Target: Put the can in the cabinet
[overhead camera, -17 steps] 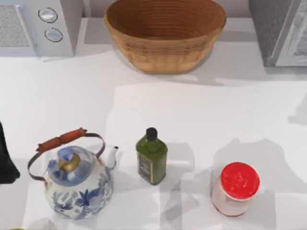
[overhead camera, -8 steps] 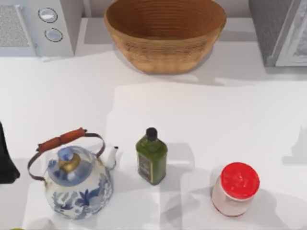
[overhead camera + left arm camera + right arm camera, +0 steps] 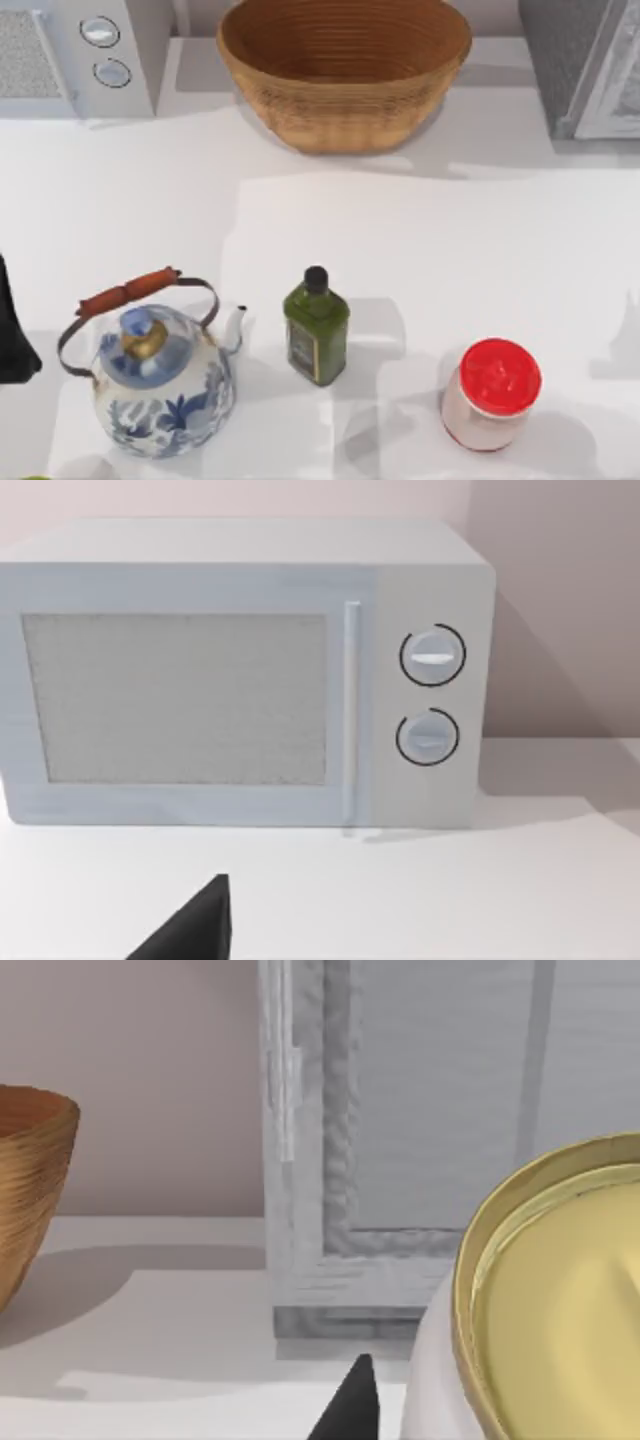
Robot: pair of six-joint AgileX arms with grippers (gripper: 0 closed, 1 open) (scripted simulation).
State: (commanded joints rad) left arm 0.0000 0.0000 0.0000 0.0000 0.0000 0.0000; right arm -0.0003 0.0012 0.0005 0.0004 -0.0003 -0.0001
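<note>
Red-topped can (image 3: 491, 393) — beside bottle (image 3: 316, 325)

The setting is presenting as a rendered kitchen countertop. A white work surface (image 3: 400, 250) is carrying household kitchenware. A microwave (image 3: 80, 55) with two round dials is sitting at 10 o'clock against a plain wall. A woven basket (image 3: 345, 70) is standing at 12 o'clock. A grey panelled cabinet (image 3: 585, 65) is occupying 2 o'clock. A blue-and-white patterned kettle (image 3: 160, 375) is resting at 8 o'clock, with a dark green bottle (image 3: 316, 328) just beside it near 6 o'clock.
</note>
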